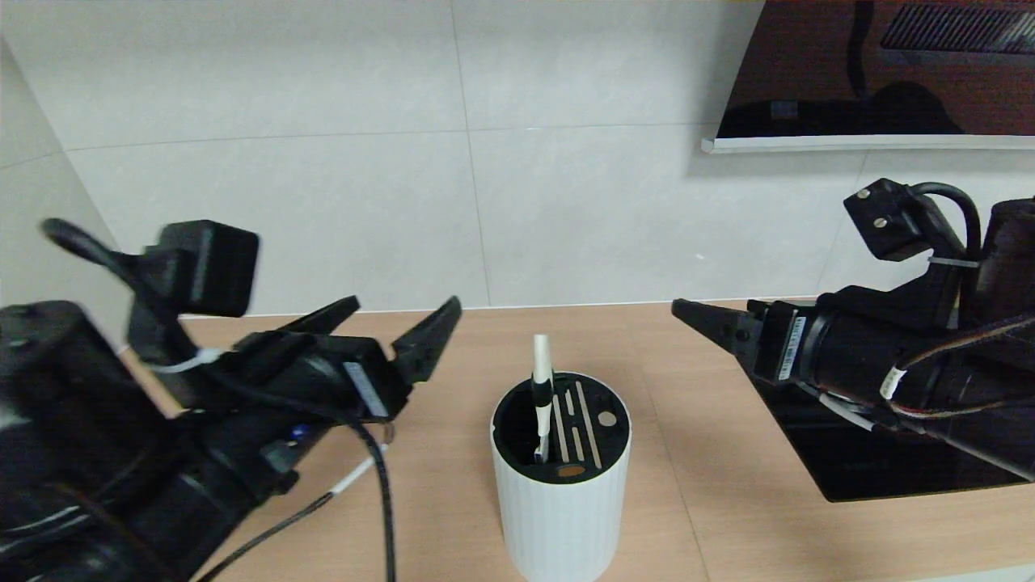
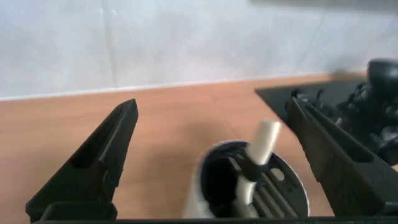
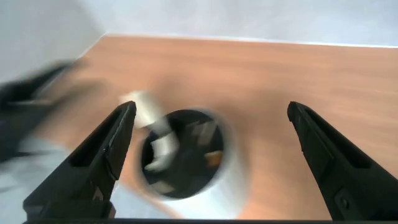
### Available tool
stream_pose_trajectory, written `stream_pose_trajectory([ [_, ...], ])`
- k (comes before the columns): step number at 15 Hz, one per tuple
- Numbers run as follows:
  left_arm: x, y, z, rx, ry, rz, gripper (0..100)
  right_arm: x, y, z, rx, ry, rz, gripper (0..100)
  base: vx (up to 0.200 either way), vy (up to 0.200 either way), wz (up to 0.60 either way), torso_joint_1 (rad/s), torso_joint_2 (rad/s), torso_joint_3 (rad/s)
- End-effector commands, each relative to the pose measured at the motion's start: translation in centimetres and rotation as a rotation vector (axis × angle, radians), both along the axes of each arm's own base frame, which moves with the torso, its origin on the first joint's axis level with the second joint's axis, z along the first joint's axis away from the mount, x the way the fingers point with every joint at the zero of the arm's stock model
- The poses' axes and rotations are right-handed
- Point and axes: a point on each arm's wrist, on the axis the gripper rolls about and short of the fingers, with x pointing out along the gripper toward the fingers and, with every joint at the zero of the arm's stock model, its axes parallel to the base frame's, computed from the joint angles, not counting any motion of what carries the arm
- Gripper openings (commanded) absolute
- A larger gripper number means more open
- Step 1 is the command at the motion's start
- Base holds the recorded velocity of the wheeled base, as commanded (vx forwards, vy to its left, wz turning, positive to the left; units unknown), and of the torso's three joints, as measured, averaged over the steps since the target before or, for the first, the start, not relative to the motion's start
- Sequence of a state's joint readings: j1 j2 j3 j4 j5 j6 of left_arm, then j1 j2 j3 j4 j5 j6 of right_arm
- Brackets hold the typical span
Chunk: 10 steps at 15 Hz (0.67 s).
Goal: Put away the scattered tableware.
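A white ribbed holder [image 1: 559, 493] with a black slotted top stands on the wooden counter [image 1: 711, 501]. A utensil with a white handle and black band [image 1: 540, 380] stands upright in its round opening. My left gripper [image 1: 404, 311] hovers open to the holder's left, above rim height, with nothing between its fingers. My right gripper [image 1: 699, 319] is open and empty to the holder's right, pointing toward it. The left wrist view has the holder [image 2: 273, 193] and handle [image 2: 264, 140] below the open gripper [image 2: 211, 104]. The right wrist view looks down on the holder [image 3: 211, 180] past its open gripper [image 3: 211, 109].
A black glass hob [image 1: 881, 461] is set into the counter under the right arm. A thin dark cable with a white band hangs beneath the left arm. The tiled wall [image 1: 485, 162] is close behind, with a dark hood [image 1: 873, 73] at upper right.
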<state>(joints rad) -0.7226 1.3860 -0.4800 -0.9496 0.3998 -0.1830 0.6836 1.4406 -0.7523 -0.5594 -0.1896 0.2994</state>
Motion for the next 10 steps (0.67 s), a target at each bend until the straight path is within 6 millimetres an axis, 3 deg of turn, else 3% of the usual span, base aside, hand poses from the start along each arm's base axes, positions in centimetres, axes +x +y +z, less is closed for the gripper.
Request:
stream_pose_trajectory([
  [1, -5.3, 6.6, 1.4, -0.051, -0.077, 0.047, 100, -1.1, -2.6, 0.1, 0.014, -0.024, -0.081, 100, 0.0, 0.0, 0.0, 0.0, 0.0, 0.0],
  [2, -8.3, 8.9, 1.4, -0.055, -0.086, 0.064, 100, -3.0, -4.6, 0.3, 0.036, -0.064, -0.161, 100, 0.0, 0.0, 0.0, 0.0, 0.0, 0.0],
  [5, -13.2, 12.6, 0.2, -0.031, -0.071, 0.173, 100, -9.0, -9.2, 0.1, 0.016, -0.197, -0.228, 100, 0.0, 0.0, 0.0, 0.0, 0.0, 0.0],
  [6, -14.2, 13.0, -0.3, -0.02, -0.063, 0.186, 100, -10.1, -10.1, -0.2, -0.003, -0.231, -0.246, 100, 0.0, 0.0, 0.0, 0.0, 0.0, 0.0],
  [7, -16.3, 13.9, -1.5, 0.032, -0.066, 0.238, 100, -11.9, -12.3, -1.0, -0.036, -0.27, -0.356, 100, 0.0, 0.0, 0.0, 0.0, 0.0, 0.0],
  [10, -20.1, 14.7, -3.3, 0.157, -0.174, 0.327, 100, -16.4, -14.9, -1.5, -0.023, -0.361, -0.485, 100, 0.0, 0.0, 0.0, 0.0, 0.0, 0.0],
])
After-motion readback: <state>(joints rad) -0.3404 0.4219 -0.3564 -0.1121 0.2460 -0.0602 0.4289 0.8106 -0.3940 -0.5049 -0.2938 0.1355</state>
